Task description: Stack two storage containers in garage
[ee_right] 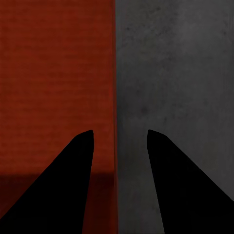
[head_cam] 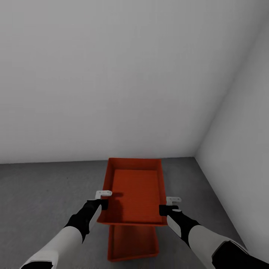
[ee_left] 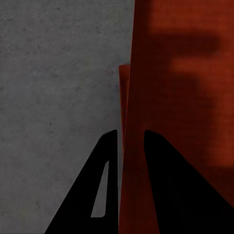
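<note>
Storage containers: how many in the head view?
2. The upper container is held between the left tool and right tool; the lower container sits under it on the floor, partly hidden.

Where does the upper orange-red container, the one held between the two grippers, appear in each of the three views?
Head view: the upper container sits at lower centre, above the lower container, between the left gripper and the right gripper.
Left wrist view: its wall fills the right side, between the black fingers.
Right wrist view: it covers the left half.
Shared landmark: the grey concrete floor, beside the container in every view.
</note>
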